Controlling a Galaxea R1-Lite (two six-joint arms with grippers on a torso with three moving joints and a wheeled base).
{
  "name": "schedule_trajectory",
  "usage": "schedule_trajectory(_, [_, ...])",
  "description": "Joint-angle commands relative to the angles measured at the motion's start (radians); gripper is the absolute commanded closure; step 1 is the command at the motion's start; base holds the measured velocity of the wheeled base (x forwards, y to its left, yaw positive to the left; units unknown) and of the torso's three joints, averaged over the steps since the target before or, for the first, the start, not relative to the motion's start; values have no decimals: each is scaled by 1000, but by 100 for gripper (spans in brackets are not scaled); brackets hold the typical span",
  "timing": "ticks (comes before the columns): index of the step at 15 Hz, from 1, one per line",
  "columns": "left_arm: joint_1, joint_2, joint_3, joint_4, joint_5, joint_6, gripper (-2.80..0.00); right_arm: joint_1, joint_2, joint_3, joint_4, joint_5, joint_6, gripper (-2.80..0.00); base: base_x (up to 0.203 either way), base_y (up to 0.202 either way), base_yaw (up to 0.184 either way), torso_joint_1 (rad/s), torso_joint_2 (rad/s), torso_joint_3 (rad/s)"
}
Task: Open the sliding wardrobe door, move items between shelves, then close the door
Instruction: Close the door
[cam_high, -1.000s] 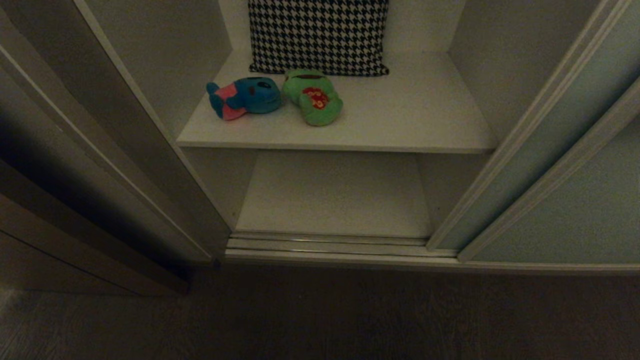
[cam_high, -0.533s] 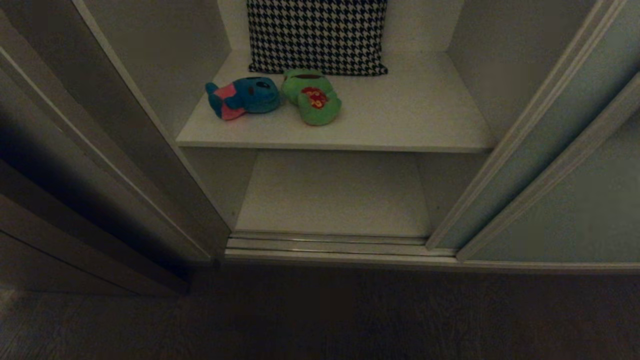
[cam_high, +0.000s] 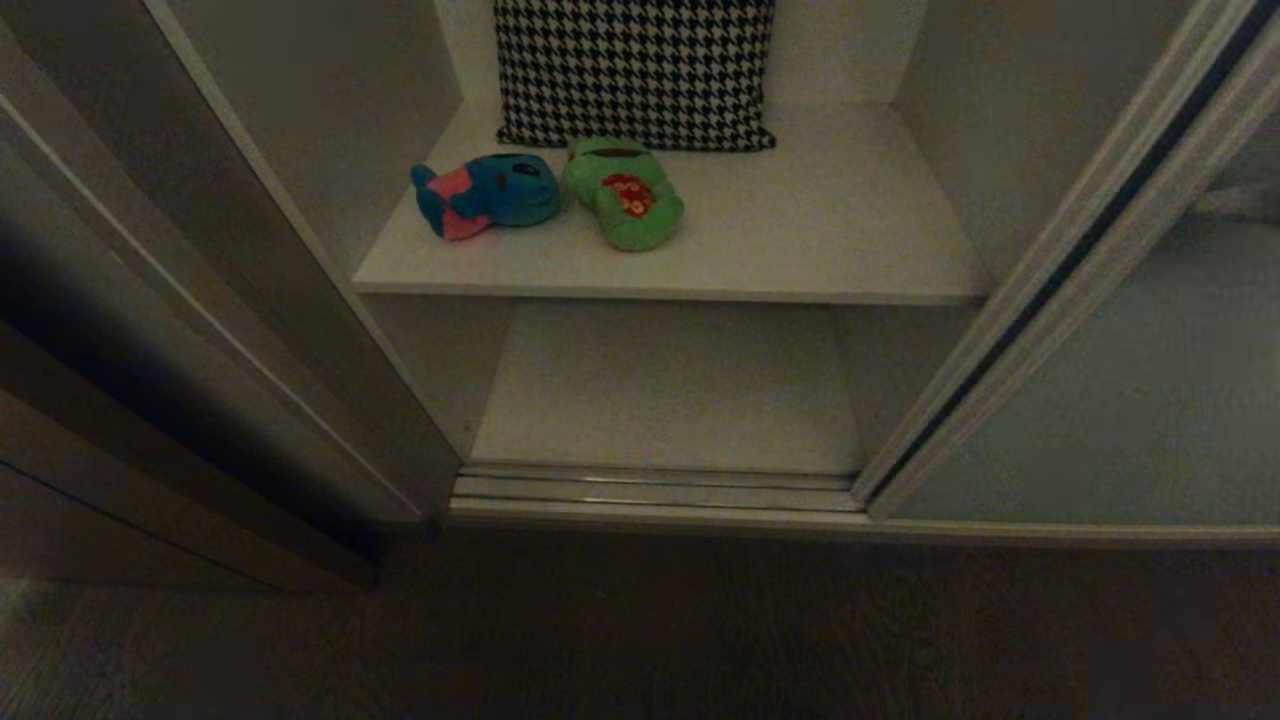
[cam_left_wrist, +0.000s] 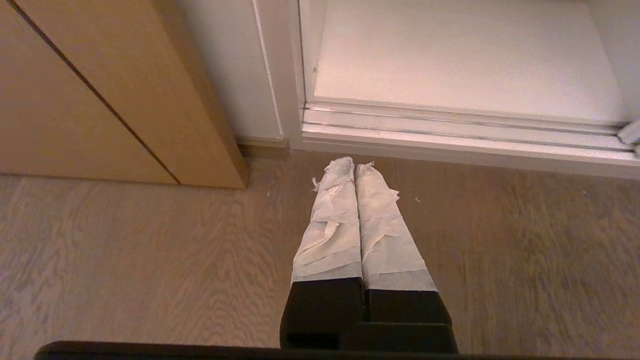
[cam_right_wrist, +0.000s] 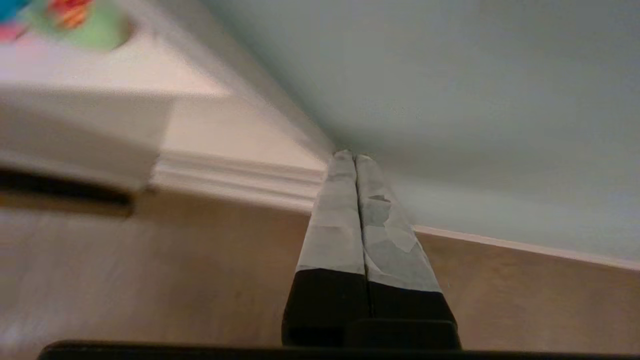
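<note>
The wardrobe stands open at the middle. A blue plush with a pink top (cam_high: 485, 195) and a green frog in a red flowered shirt (cam_high: 625, 195) lie side by side on the upper white shelf (cam_high: 830, 225). The lower shelf (cam_high: 665, 390) is bare. The pale grey-green sliding door (cam_high: 1100, 420) fills the right side. My right gripper (cam_right_wrist: 350, 156) is shut, its taped tips low on that door's panel (cam_right_wrist: 475, 100), close to its cream frame edge. The left gripper (cam_left_wrist: 354, 162) is shut and empty, hanging over the wood floor before the door track (cam_left_wrist: 450, 130). Only my right gripper's tips show in the head view, at the right edge.
A black-and-white houndstooth cushion (cam_high: 635, 70) leans at the back of the upper shelf behind the toys. A wooden cabinet side (cam_left_wrist: 100, 100) stands left of the wardrobe frame. Wood floor (cam_high: 640, 630) runs along the front.
The front sliding door's edge has moved left, and now lines up with the rear door's edge. The toys have not moved.
</note>
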Motion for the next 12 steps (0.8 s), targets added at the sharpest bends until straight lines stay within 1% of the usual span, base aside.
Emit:
schedule_trajectory(1, [-1, 1, 0, 0, 1, 0, 0, 110, -33, 23, 2, -26, 0, 0, 0, 0, 0, 0, 0, 0])
schedule_trajectory(2, [0, 1, 0, 0, 1, 0, 0, 182, -41, 36, 1, -62, -1, 0, 0, 0, 0, 0, 0, 0])
schedule_trajectory(4, [-1, 1, 0, 0, 1, 0, 0, 284, -85, 64, 4, -119, -1, 0, 0, 0, 0, 0, 0, 0])
schedule_trajectory(6, [1, 1, 0, 0, 1, 0, 0, 327, -175, 105, 15, -128, 1, 0, 0, 0, 0, 0, 0, 0])
schedule_trajectory(8, [-1, 1, 0, 0, 1, 0, 0, 343, -284, 147, 50, -95, -3, 0, 0, 0, 0, 0, 0, 0])
schedule_trajectory(10, [-1, 1, 0, 0, 1, 0, 0, 347, -384, 181, 102, -15, -9, 0, 0, 0, 0, 0, 0, 0])
schedule_trajectory(11, [-1, 1, 0, 0, 1, 0, 0, 342, -419, 192, 135, 9, -12, 0, 0, 0, 0, 0, 0, 0])
schedule_trajectory(12, [-1, 1, 0, 0, 1, 0, 0, 319, -443, 205, 155, 17, -12, 0, 0, 0, 0, 0, 0, 0])
